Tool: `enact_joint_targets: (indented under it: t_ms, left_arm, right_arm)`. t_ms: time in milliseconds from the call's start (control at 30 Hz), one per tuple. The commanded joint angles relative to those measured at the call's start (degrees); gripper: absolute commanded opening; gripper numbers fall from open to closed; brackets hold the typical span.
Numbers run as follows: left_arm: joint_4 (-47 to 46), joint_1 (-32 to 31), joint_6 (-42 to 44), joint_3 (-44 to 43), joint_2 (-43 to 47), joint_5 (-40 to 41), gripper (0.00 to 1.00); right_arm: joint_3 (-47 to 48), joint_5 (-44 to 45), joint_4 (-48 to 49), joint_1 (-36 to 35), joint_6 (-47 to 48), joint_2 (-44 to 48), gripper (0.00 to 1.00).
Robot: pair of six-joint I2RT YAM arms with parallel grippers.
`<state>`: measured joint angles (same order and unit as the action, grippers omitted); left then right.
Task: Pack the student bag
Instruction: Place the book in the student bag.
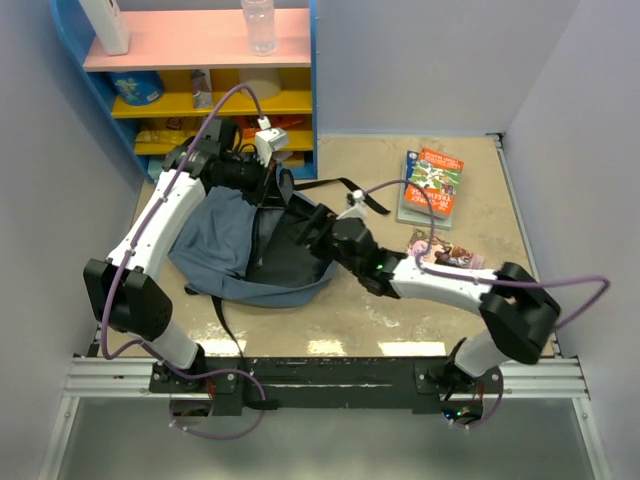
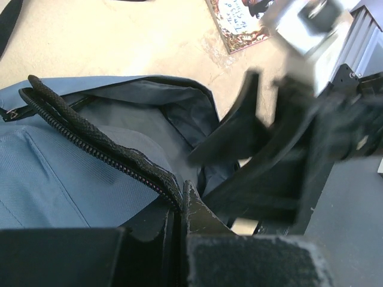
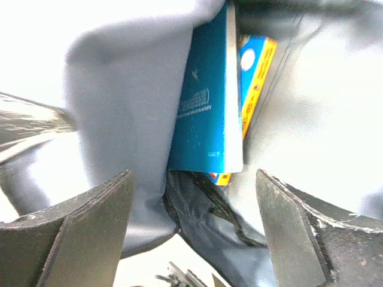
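Note:
The student bag [image 1: 215,240], slate-blue with a black zipper, lies on the table with its mouth open to the right. My left gripper [image 1: 272,188] is shut on the bag's zipper edge [image 2: 119,161] and holds the upper rim up; the pinch shows in the left wrist view [image 2: 178,206]. My right gripper [image 1: 306,223] is open and empty, reaching into the bag's mouth. In the right wrist view [image 3: 194,197] its fingers frame the grey lining [image 3: 119,89], with a teal book [image 3: 203,101] and a yellow-blue book [image 3: 256,72] standing inside the bag.
Two colourful books [image 1: 432,185] lie stacked at the table's back right, and a small pink one [image 1: 447,252] is near my right forearm. A blue shelf unit [image 1: 200,70] with a bottle [image 1: 258,25] stands at the back left. A black strap [image 1: 352,192] trails from the bag.

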<state>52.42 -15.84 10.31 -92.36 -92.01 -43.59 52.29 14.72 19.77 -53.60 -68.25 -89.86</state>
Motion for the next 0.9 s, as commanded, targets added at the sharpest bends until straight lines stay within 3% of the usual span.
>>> enact_joint_targets:
  t_ms: [0, 167, 333, 533, 867]
  left_arm:
    - [-3.29, -0.25, 1.12, 1.29, 2.88, -0.88, 0.00]
    - [-4.26, -0.25, 1.82, 4.38, 2.62, -1.23, 0.00]
    - [-4.35, -0.25, 2.26, 4.91, 2.62, -2.11, 0.00]
    - [-3.21, -0.25, 4.28, 5.43, 2.97, -1.93, 0.00]
    - [-3.29, -0.16, 4.90, 5.87, 2.71, -2.46, 0.00]
  right_arm:
    - [-7.19, 0.14, 1.15, 6.92, 4.61, 13.03, 0.83]
    - [-12.30, -5.56, -4.47, 24.40, 5.83, 20.08, 0.82]
    - [-9.66, -11.54, -11.16, 38.63, 9.80, 14.82, 0.88]
    - [-13.80, -15.42, -5.53, 50.94, 8.92, 14.11, 0.90]
    - [-13.62, -30.62, -2.63, 64.93, 9.53, 3.84, 0.91]
